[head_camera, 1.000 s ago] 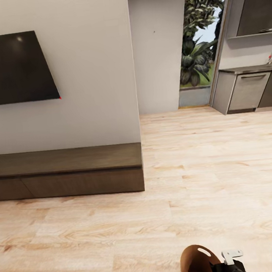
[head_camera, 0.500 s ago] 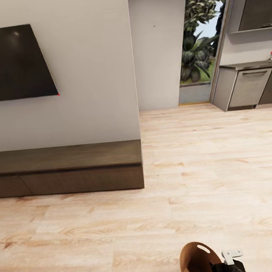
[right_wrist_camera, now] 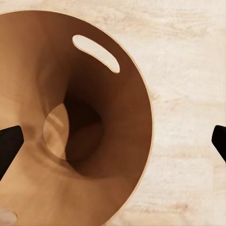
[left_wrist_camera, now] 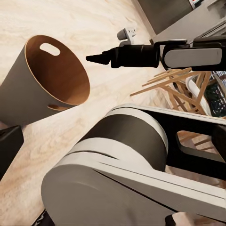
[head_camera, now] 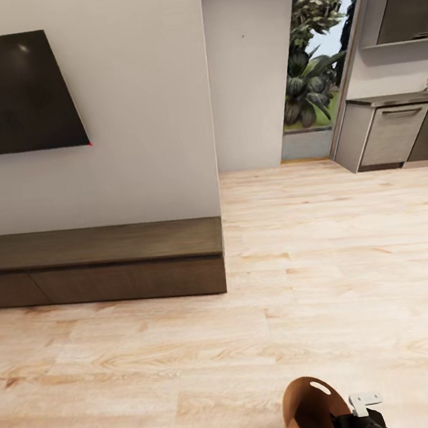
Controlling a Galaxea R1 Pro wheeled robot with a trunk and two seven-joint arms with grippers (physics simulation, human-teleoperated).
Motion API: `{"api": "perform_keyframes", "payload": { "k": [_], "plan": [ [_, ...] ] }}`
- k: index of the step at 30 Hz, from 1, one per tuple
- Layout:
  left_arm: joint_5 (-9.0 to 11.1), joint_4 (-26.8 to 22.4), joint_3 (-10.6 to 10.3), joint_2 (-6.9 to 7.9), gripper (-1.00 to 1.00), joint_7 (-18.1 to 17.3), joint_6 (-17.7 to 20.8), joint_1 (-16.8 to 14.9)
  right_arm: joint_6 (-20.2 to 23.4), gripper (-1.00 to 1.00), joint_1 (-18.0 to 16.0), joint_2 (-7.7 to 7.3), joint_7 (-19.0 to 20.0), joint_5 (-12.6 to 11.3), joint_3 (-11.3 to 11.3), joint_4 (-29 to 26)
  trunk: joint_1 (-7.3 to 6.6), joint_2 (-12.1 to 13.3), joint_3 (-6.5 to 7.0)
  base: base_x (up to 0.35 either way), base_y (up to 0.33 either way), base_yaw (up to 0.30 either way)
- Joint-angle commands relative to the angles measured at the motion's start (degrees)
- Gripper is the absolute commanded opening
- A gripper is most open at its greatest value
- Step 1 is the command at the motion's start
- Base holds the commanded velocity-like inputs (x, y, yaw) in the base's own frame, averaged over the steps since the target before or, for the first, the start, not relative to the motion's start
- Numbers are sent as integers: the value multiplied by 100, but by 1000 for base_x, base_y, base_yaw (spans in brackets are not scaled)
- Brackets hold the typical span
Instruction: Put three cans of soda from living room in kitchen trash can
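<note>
Where the head view looks forward over the light plank floor (head_camera: 328, 273), a dark television (head_camera: 15, 94) hangs on the white wall (head_camera: 148, 115) at left, above a long low wooden console (head_camera: 106, 264) that juts onto the floor and ends at the wall's corner. To the right of that corner the floor runs open and unobstructed past a glass door (head_camera: 312, 61) with green plants behind it, up to grey kitchen cabinets (head_camera: 392, 135) at the far right. The tash can (head_camera: 310, 408) sits at the lower edge, tilted with its glossy brown inside and slot facing up. The dark right gripper (head_camera: 360, 422) is just beside its rim on the right.

In the left wrist view the tash can (left_wrist_camera: 52, 80) is tipped, grey outside and brown inside, with bare planks all around it. The right gripper (left_wrist_camera: 101, 58) points a dark tapered tip toward the rim, close to it, though contact cannot be judged. The robot's own grey and black body (left_wrist_camera: 127, 165) fills the near ground, and wooden chair frames (left_wrist_camera: 172, 87) stand beyond the arm. A black block (left_wrist_camera: 9, 146) at the picture's edge may be a finger of the left gripper; how its pincer stands cannot be told.

In the right wrist view the camera looks straight down into the tash can (right_wrist_camera: 132, 155), with the slot (right_wrist_camera: 96, 52) near the rim. The right gripper (right_wrist_camera: 113, 141) is spread wide, with one fingertip (right_wrist_camera: 8, 143) over the brown inside and the other over the floor beyond the rim. It grasps nothing that can be seen.
</note>
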Motion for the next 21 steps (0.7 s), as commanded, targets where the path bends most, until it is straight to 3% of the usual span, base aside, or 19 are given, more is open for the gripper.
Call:
{"api": "perform_keyframes", "payload": {
  "k": [1,8,21],
  "plan": [
    [0,0,0,0,100,0,0,0,0,100,0,0,0,0,0,0,23,-42,-27,0,0,0],
    [2,0,0,0,100,0,0,0,0,100,0,0,0,0,0,0,176,-323,-216,0,0,0],
    [0,0,0,0,100,0,0,0,0,100,0,0,0,3,7,0,176,-323,-281,1,0,0]
  ]
}}
